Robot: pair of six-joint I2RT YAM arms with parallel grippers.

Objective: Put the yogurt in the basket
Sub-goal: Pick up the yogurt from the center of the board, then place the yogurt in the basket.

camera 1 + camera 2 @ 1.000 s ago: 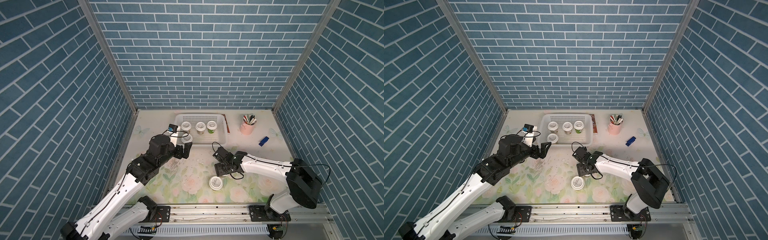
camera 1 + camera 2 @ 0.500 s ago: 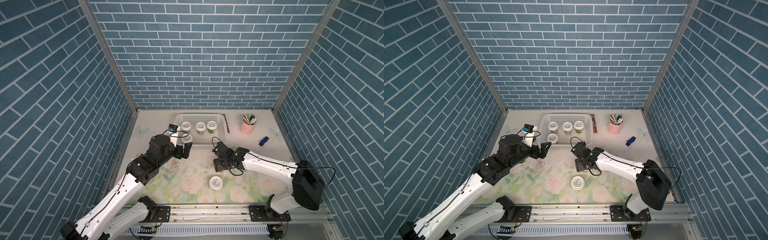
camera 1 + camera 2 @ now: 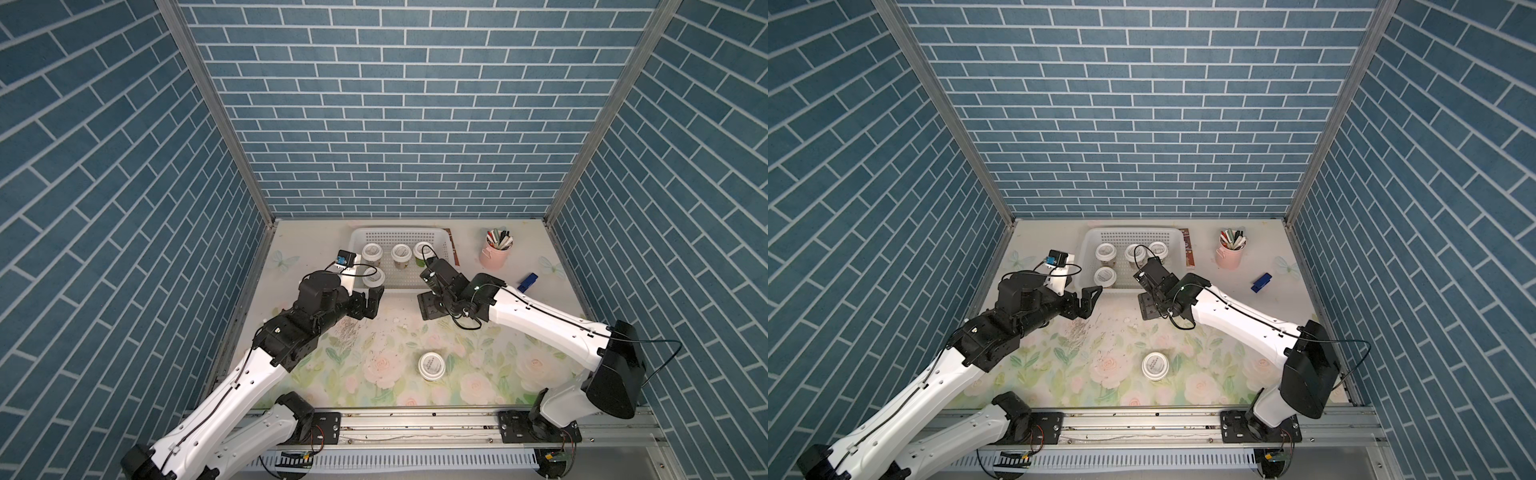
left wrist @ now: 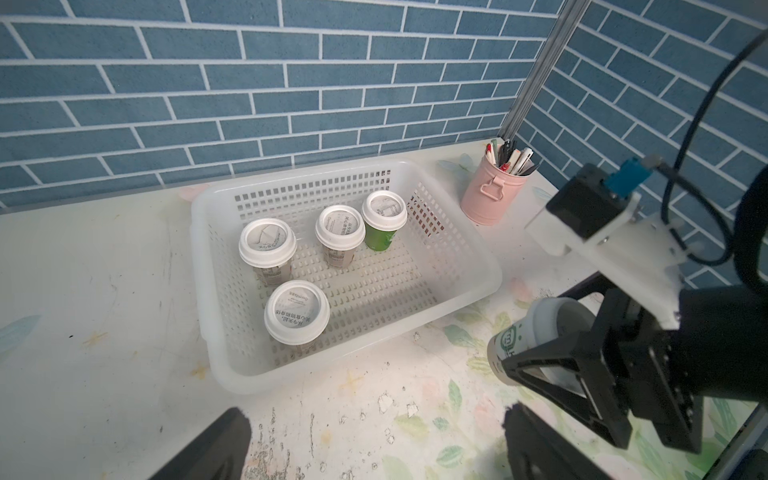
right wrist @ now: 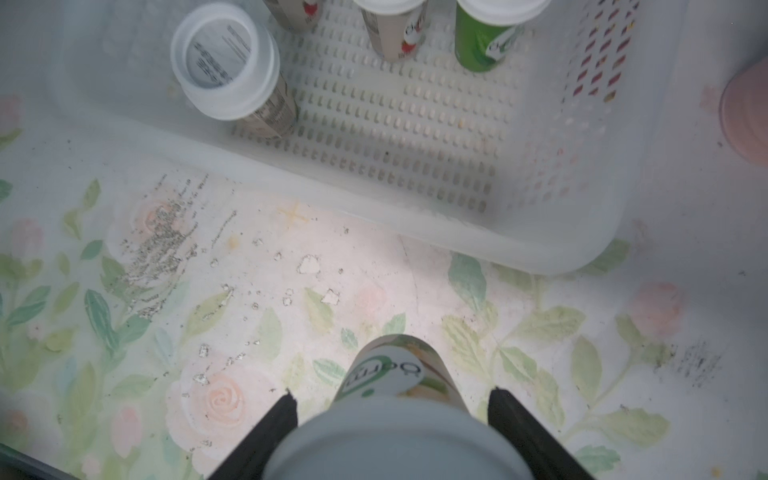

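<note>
The right claw [image 5: 392,397] grips a yogurt cup [image 5: 386,372] around its white-lidded top. The cup is tilted, with its base pointing toward the near wall of the white perforated basket [image 3: 400,231]. It is outside the basket, just beside that wall, right of centre in both top views. I cannot tell whether this cup touches the floral surface [image 3: 374,374].

Four yogurt cups [image 3: 371,251] stand upright inside the basket, at upper centre in both top views. Three form a row toward the back, the rightmost green-bodied, and one is in the front left corner. A lone yogurt cup [image 3: 431,365] stands on the surface at lower centre, well apart from the basket.

The left claw [image 3: 369,303] hangs open and empty just beside the basket's front left corner. A pink cup of pens [image 3: 494,257] stands to the right of the basket.
</note>
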